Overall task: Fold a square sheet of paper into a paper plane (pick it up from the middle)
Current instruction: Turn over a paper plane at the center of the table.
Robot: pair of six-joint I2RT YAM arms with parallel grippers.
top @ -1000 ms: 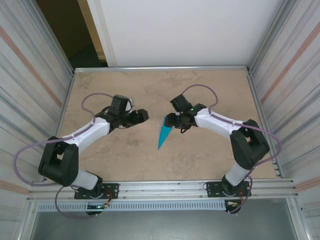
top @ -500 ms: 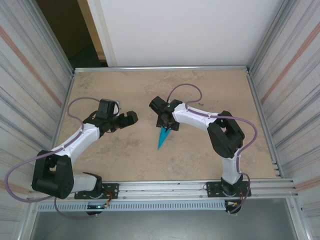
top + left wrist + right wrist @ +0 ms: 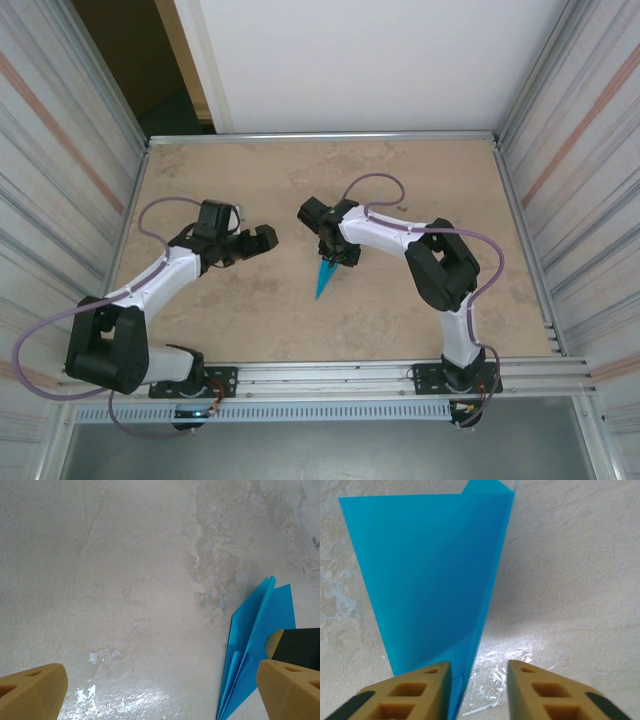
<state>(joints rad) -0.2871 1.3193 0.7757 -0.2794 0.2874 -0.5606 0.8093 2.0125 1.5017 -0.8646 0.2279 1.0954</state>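
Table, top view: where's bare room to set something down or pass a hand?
Free: the far strip along the back rail, the near strip between the plane and the front rail. Crowded: the middle, with the right hand at the plane and the left hand beside it.

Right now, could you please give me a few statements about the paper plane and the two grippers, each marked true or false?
1. The paper plane lies on the table. True.
2. The left gripper is gripping the plane. False: it is open and over bare table, apart from the plane.
3. The right gripper is over one end of the plane. True.
4. The plane is red. False: it is bright teal.
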